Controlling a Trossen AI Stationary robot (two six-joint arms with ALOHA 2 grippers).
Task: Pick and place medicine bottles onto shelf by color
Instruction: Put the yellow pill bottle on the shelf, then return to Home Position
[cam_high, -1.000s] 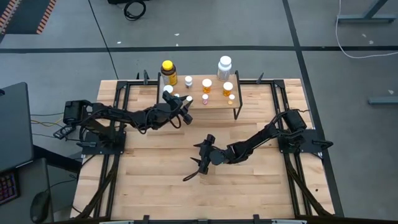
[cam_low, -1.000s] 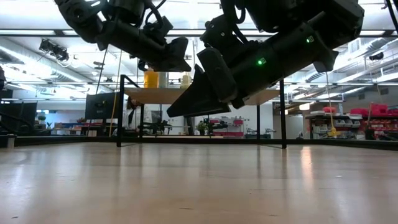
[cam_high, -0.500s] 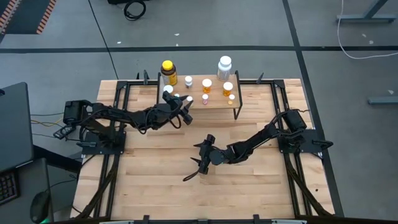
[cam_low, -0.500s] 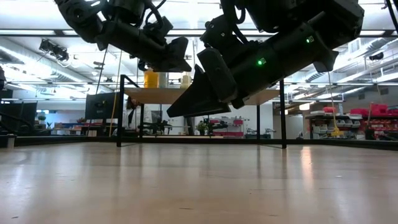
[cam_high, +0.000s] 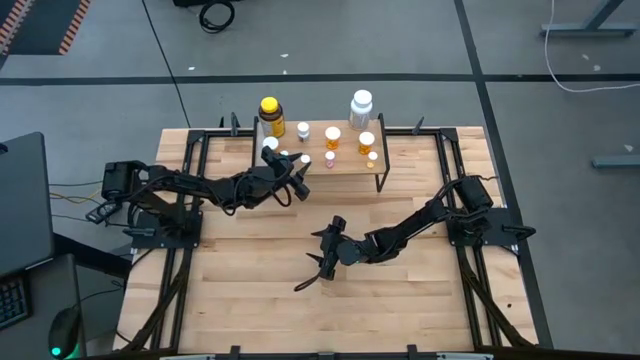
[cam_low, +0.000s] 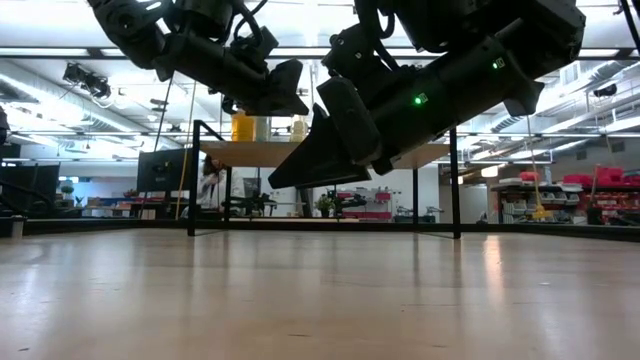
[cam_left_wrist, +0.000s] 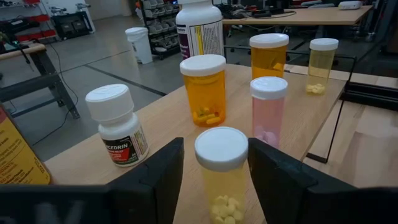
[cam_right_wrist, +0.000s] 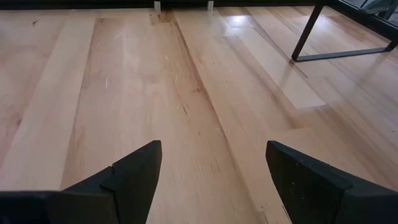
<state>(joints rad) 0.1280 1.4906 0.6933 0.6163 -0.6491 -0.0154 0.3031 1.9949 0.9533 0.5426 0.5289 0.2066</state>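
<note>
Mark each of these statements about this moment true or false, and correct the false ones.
1. The left claw has its fingers on either side of a pale yellow vial standing on the shelf. True.
2. The right claw grips a bottle. False: its fingers are spread over bare tabletop with nothing between them.
3. A pink vial stands just beyond the yellow one. True.
4. The small white bottle lies on its side. False: it stands upright, cap on.
5. Several bottles remain on the tabletop. False: every bottle in view is on the shelf.
</note>
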